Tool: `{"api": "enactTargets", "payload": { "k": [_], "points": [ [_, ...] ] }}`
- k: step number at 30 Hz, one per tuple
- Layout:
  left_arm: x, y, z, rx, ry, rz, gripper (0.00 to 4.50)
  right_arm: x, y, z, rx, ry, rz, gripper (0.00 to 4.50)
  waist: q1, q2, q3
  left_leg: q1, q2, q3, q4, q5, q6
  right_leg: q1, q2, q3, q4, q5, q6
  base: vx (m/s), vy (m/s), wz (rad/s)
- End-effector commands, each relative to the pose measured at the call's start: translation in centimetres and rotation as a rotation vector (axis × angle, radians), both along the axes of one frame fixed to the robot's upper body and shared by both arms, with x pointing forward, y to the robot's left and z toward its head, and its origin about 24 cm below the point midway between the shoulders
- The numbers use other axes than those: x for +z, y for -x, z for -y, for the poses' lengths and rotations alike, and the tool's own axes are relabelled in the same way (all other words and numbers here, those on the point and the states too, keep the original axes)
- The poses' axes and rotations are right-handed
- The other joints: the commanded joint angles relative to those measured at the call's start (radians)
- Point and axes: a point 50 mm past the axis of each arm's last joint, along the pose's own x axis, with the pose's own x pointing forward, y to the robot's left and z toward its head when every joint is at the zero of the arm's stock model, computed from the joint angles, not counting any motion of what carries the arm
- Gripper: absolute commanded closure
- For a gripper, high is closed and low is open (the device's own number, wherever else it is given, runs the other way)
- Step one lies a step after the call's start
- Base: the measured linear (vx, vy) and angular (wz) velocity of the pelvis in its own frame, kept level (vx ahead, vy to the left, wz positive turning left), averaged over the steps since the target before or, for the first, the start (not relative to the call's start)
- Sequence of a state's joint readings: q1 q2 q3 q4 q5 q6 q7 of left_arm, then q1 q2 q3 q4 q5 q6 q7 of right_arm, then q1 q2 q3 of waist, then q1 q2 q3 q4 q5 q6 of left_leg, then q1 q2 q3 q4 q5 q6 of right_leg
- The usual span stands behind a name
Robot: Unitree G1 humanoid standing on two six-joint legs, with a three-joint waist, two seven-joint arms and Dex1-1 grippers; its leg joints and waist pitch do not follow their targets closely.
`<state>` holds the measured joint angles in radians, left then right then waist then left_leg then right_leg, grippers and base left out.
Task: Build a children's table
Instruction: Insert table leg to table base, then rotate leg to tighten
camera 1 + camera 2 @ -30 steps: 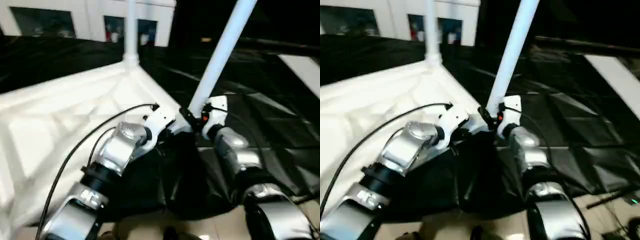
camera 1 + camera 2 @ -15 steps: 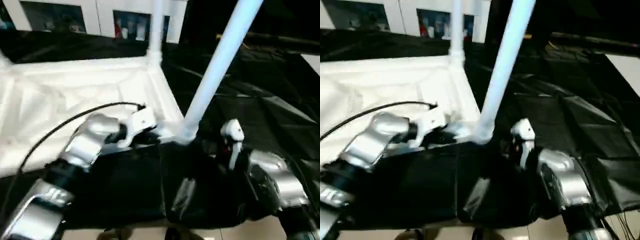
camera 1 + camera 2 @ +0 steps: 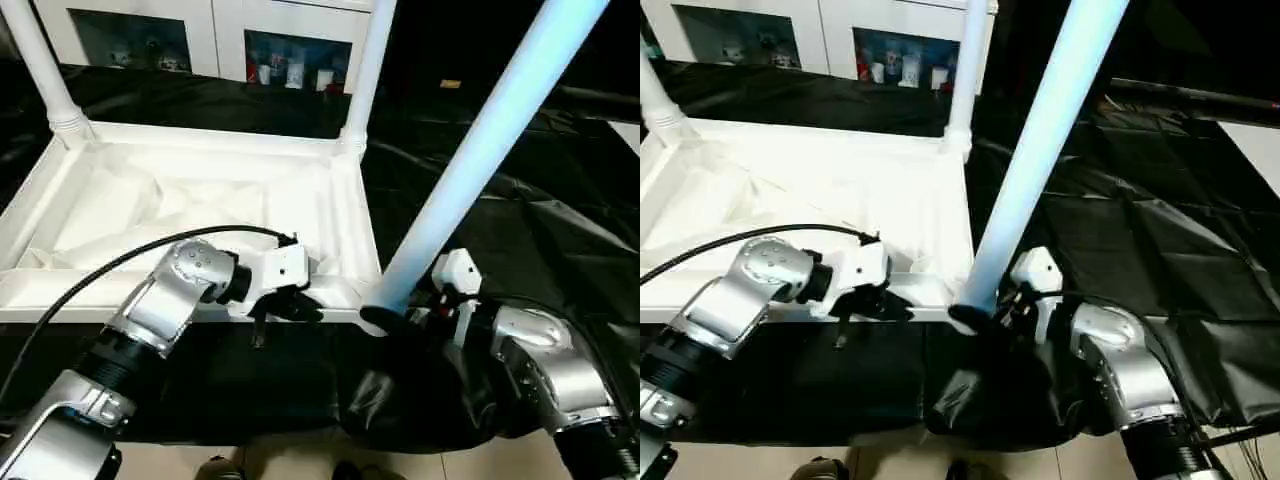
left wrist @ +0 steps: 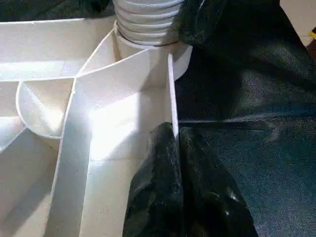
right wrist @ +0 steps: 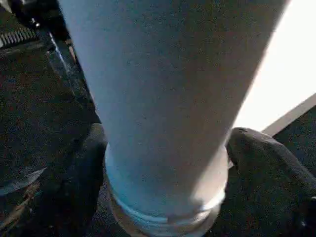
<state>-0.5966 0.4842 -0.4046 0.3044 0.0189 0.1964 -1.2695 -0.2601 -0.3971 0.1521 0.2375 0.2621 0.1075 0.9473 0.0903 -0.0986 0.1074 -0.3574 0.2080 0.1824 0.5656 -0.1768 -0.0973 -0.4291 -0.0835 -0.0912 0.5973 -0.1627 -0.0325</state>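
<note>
Table leg (image 3: 480,150), centre-right, was already standing at the tabletop (image 3: 200,200) corner a second ago; right gripper (image 3: 395,318) clasps its base, left gripper (image 4: 173,148) pinches the rim.

Near leg (image 3: 470,165) runs off the pic's top edge, upper end not seen; its base and socket sit behind the right end effector (image 3: 395,318), so seating can't be judged. Two far legs (image 3: 365,70) (image 3: 40,75) also cut at top. Left end effector (image 4: 177,187) fingertips overlap the table top (image 3: 200,200) rim wall. Items in cabinet (image 3: 290,70) too small to ID.
</note>
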Motion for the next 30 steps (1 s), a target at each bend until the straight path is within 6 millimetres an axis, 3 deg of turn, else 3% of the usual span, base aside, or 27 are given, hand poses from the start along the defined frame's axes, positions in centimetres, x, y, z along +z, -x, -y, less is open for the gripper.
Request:
{"api": "enactTargets", "payload": {
  "k": [1,10,16,20,23,25,26,27,28,30],
  "points": [
    [-0.3,0.3,0.4,-0.041,0.008,-0.011,4.50,0.0,0.1,0.2,0.013,0.025,0.012,0.80,-0.001,0.002,-0.077,0.002,0.025,-0.002,-0.055,-0.109,0.072,0.069,-0.061,0.060,-0.055,-0.175,-0.176,0.000,0.000,0.00],
    [-0.2,0.2,0.3,-0.040,0.006,-0.011,4.50,-0.2,-0.1,0.0,0.016,0.016,0.014,1.61,-0.002,-0.001,-0.075,0.000,0.024,-0.003,-0.054,-0.128,0.068,0.069,-0.061,0.059,-0.058,-0.228,-0.163,0.000,0.000,0.00],
    [-0.5,0.3,0.1,-0.036,0.006,-0.026,4.50,-0.9,0.1,-0.1,-0.008,-0.015,-0.015,1.76,-0.001,0.000,-0.079,0.000,0.023,-0.003,-0.050,-0.109,0.075,0.071,-0.061,0.059,-0.052,-0.190,-0.176,0.000,0.000,0.00],
    [-0.6,0.3,0.2,-0.025,0.018,-0.032,4.50,-1.4,-0.1,-0.1,-0.071,-0.064,-0.047,1.76,-0.001,0.002,-0.077,0.000,0.024,-0.003,-0.051,-0.130,0.069,0.069,-0.062,0.059,-0.056,-0.220,-0.175,0.000,0.000,0.00],
    [-0.9,-0.1,0.8,0.040,0.047,-0.036,4.50,-2.8,-0.6,-0.2,-0.228,-0.109,-0.099,1.76,-0.004,0.002,-0.073,-0.001,0.023,-0.006,-0.055,-0.174,0.047,0.066,-0.064,0.057,-0.067,-0.318,-0.149,0.000,0.000,0.00],
    [-1.1,-0.5,1.2,0.086,0.054,-0.025,4.50,-3.4,-0.9,-0.3,-0.299,-0.107,-0.114,1.76,-0.010,0.004,-0.060,0.010,0.023,-0.010,-0.060,-0.266,0.019,0.054,-0.066,0.054,-0.088,-0.490,-0.110,-0.027,-0.001,0.00],
    [-1.4,-1.0,2.0,0.151,0.067,-0.010,4.50,-4.1,-1.4,-0.8,-0.387,-0.094,-0.132,1.76,-0.012,0.005,-0.059,0.018,0.022,-0.014,-0.059,-0.306,0.009,0.051,-0.072,0.051,-0.100,-0.587,-0.081,0.000,0.000,0.00],
    [-1.7,-1.2,2.6,0.196,0.072,-0.006,4.50,-4.6,-1.8,-1.3,-0.444,-0.084,-0.149,1.76,-0.016,0.005,-0.063,0.019,0.022,-0.019,-0.059,-0.318,-0.001,0.051,-0.074,0.048,-0.105,-0.622,-0.069,0.000,0.000,0.00],
    [-1.9,-1.5,3.2,0.241,0.073,-0.003,4.50,-4.9,-2.2,-1.7,-0.492,-0.068,-0.151,1.76,-0.015,0.013,-0.064,0.021,0.021,-0.021,-0.060,-0.317,-0.003,0.052,-0.075,0.047,-0.107,-0.620,-0.067,0.000,0.000,0.00],
    [-2.3,-2.2,4.3,0.351,0.066,0.004,4.50,-5.3,-3.1,-2.4,-0.608,-0.053,-0.172,1.76,-0.027,0.010,-0.067,0.012,0.025,-0.026,-0.066,-0.310,-0.011,0.061,-0.072,0.042,-0.103,-0.569,-0.073,0.000,0.000,0.00]
  ]
}}
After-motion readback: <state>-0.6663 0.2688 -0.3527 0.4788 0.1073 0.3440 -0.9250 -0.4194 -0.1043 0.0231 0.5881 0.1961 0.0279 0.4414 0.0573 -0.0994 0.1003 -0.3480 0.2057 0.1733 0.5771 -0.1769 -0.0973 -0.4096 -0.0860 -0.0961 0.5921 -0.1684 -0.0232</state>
